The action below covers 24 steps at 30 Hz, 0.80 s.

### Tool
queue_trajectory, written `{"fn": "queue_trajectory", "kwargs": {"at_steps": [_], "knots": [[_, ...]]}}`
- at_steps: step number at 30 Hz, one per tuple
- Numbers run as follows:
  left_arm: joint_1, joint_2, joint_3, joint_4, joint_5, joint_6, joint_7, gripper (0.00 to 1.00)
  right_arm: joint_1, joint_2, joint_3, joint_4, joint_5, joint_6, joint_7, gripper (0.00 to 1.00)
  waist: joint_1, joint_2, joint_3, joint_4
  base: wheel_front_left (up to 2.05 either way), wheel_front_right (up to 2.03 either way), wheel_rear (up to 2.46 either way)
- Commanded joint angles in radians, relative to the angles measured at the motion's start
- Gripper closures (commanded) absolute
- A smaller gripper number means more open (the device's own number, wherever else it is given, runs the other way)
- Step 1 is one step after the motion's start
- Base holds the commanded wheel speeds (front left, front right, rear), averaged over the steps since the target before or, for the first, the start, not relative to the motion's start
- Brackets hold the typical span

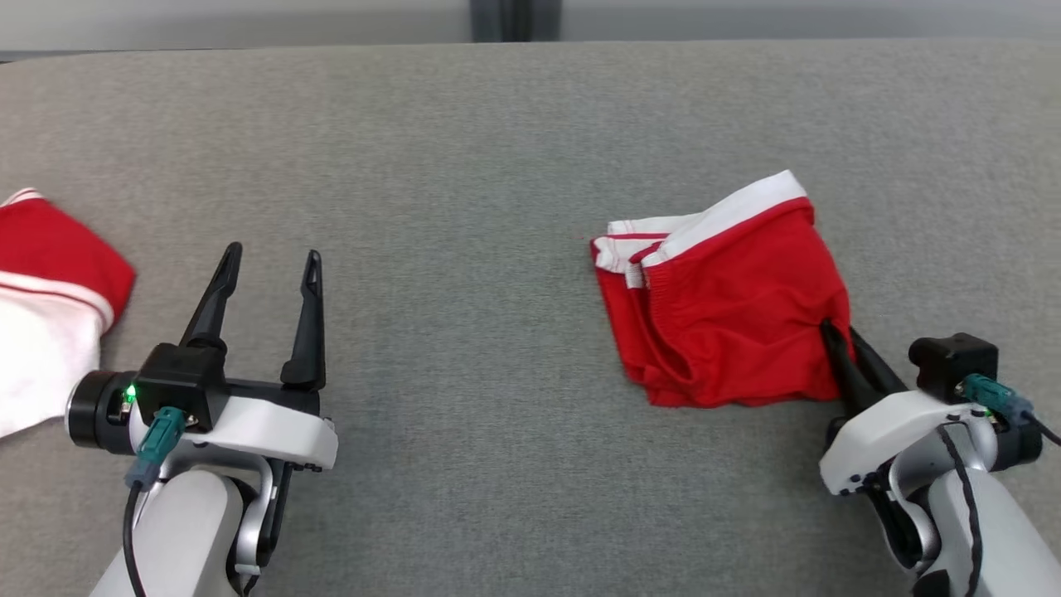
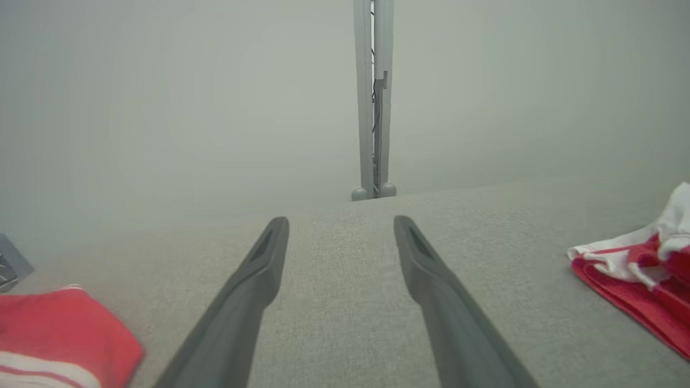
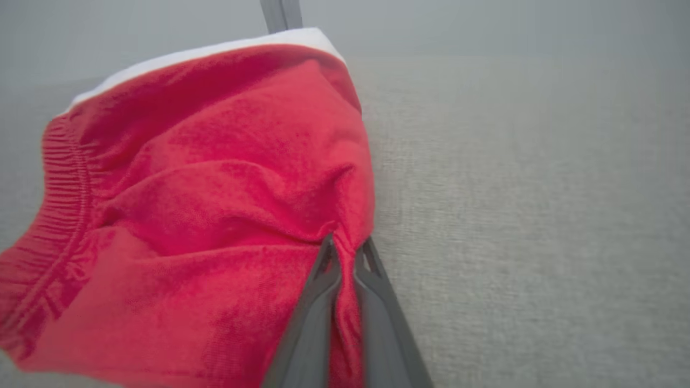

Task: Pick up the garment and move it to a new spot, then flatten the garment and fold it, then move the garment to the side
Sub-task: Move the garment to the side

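Note:
The garment (image 1: 729,307) is a pair of red shorts with a white trim, lying folded on the right half of the grey table (image 1: 464,166). My right gripper (image 1: 835,332) is shut on its near right edge, and the red cloth (image 3: 215,205) bunches between the two fingers (image 3: 345,245). The shorts' white-trimmed edge (image 2: 636,269) appears at the right of the left wrist view. My left gripper (image 1: 269,259) hovers open over bare table at the lower left, with nothing between its fingers (image 2: 339,226).
A second red and white cloth (image 1: 50,290) lies at the table's left edge, close to my left wrist, and its corner (image 2: 59,334) reaches the left wrist view. A grey upright post (image 2: 373,102) stands behind the table's far edge.

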State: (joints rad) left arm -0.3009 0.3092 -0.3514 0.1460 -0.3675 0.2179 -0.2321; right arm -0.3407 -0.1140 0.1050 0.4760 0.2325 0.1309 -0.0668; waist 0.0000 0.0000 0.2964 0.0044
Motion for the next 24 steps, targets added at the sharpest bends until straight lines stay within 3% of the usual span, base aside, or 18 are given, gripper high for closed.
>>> {"fn": "queue_trajectory", "kwargs": {"at_steps": [1, 11, 17, 24], "knots": [[-0.02, 0.012, -0.001, -0.011, 0.01, -0.004, 0.004, 0.0, -0.008, -0.013, -0.01, 0.007, -0.01, 0.0, -0.016, 1.0, 0.0, 0.0, 0.037, -0.076, 0.0, 0.0, 0.0], [-0.062, 0.066, -0.028, -0.108, 0.037, -0.023, 0.08, 0.0, -0.134, -0.108, -0.139, 0.123, -0.058, 0.0, -0.083, 1.0, 0.0, 0.0, 0.097, -0.229, 0.0, 0.0, 0.0], [-0.091, 0.082, -0.053, -0.151, 0.059, -0.032, 0.115, 0.0, -0.24, -0.178, -0.215, 0.242, -0.115, 0.0, -0.132, 1.0, 0.0, 0.0, 0.136, -0.241, 0.0, 0.0, 0.0], [-0.099, 0.093, -0.059, -0.169, 0.058, -0.037, 0.125, 0.0, -0.323, -0.206, -0.299, 0.352, -0.199, 0.0, -0.183, 1.0, 0.0, 0.0, 0.162, -0.234, 0.0, 0.0, 0.0]]}}
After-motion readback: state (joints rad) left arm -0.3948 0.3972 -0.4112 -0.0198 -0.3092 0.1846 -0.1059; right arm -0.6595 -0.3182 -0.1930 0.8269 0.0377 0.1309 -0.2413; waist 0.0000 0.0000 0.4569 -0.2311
